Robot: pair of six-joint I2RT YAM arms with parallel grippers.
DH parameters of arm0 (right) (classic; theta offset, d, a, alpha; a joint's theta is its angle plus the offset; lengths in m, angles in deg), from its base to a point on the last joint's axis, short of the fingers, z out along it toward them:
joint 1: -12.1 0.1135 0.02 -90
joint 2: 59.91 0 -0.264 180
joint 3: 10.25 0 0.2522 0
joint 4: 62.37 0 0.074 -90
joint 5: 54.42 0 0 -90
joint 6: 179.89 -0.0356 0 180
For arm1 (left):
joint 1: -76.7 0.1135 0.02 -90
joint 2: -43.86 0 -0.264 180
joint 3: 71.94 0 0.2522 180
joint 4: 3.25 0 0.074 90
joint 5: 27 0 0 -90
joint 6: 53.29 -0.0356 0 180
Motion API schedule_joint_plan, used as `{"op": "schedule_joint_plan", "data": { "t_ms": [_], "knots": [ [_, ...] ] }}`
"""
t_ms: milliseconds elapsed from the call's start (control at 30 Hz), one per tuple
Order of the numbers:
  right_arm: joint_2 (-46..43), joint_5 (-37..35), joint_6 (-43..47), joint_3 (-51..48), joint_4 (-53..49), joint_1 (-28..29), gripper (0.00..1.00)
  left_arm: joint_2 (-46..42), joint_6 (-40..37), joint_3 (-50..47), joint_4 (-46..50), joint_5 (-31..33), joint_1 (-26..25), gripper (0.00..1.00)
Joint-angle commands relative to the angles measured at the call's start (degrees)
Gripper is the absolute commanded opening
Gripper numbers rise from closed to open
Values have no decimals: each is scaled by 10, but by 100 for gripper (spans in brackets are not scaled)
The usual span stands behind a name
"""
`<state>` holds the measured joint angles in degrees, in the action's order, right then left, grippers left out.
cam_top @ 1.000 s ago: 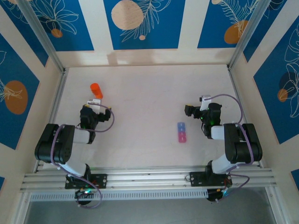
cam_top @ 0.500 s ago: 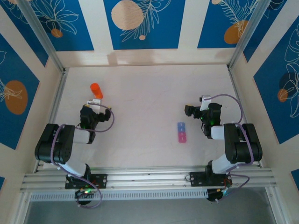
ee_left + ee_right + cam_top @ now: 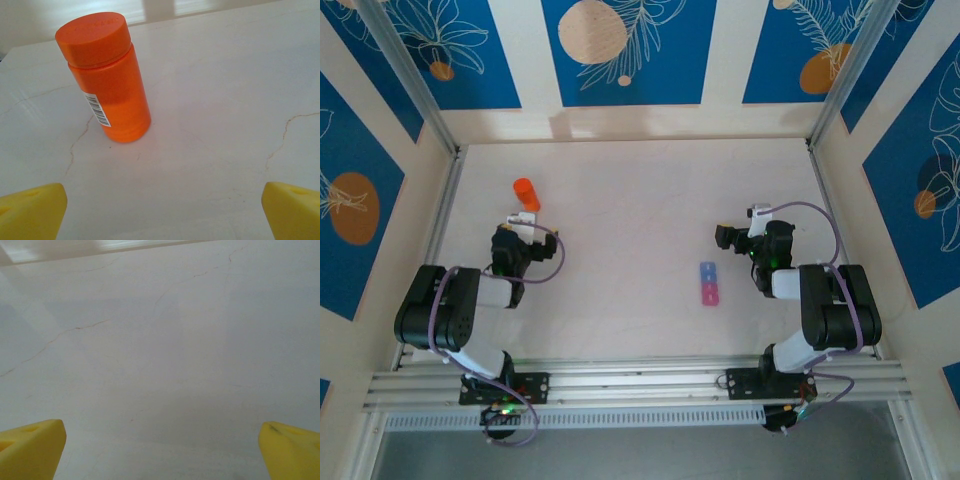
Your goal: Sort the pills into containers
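The containers (image 3: 708, 283), a short strip of blue, purple and pink boxes, lie on the table right of centre. An orange bottle (image 3: 526, 194) with an orange cap stands upright at the back left; in the left wrist view the orange bottle (image 3: 107, 79) is just ahead and left of my open left gripper (image 3: 165, 212), whose yellow fingertips (image 3: 32, 210) stand wide apart with bare table between them. My right gripper (image 3: 162, 450) is open too, over bare table. In the top view the left gripper (image 3: 523, 227) sits just below the bottle, and the right gripper (image 3: 728, 236) up and right of the containers. No loose pills are visible.
Patterned blue and cream walls enclose the pale table (image 3: 630, 210) on three sides. Aluminium rails (image 3: 640, 385) run along the near edge by the arm bases. Fine crack lines mark the tabletop.
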<state>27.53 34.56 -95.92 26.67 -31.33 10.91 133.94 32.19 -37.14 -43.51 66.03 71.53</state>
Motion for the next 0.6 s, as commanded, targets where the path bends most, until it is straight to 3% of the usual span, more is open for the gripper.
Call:
{"op": "schedule_joint_plan", "data": {
  "t_ms": [0,567],
  "knots": [
    [-3,7,6,11,5,0,99,-6,-3,-6,-14,-3,-4,100],
    [-3,7,7,12,5,1,99,-6,-2,-2,-7,-7,-2,100]
  ]
}}
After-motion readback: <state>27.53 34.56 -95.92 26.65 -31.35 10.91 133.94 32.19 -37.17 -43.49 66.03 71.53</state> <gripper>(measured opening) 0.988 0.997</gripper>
